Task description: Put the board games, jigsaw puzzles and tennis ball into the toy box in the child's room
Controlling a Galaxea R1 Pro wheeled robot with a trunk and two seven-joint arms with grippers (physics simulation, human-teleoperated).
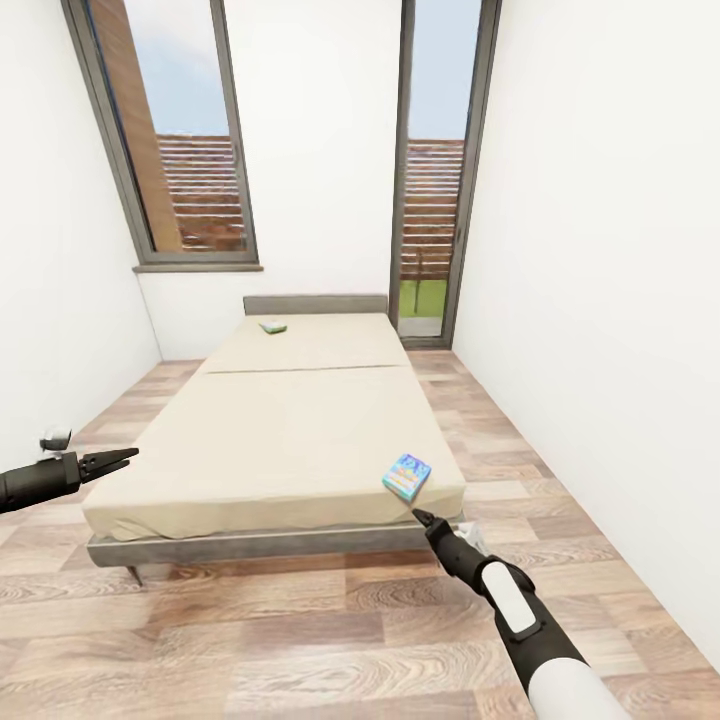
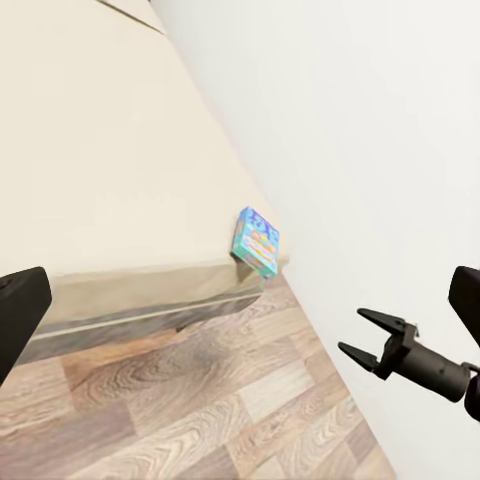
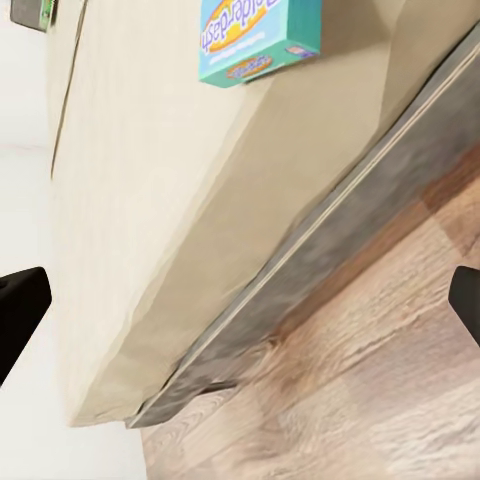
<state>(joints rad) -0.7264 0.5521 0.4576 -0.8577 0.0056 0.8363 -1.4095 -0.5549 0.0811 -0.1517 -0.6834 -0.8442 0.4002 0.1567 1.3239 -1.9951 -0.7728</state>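
Facing the foot of the bed (image 1: pixel 270 440), I have my right gripper (image 1: pixel 422 518) low by its near right corner, prongs spread apart with nothing between them in the left wrist view (image 2: pixel 362 333). My left gripper (image 1: pixel 118 460) hangs off the near left corner; its fingers are spread wide apart and empty. The blue game box (image 1: pixel 406 476) sits on that near right corner, just above my right gripper. The green-edged game box (image 1: pixel 272 326) lies far off by the headboard edge. Both are not yet collected, so most of the job looks undone. The right wrist view shows lettering on the blue box (image 3: pixel 258 38) that the head view blurs.
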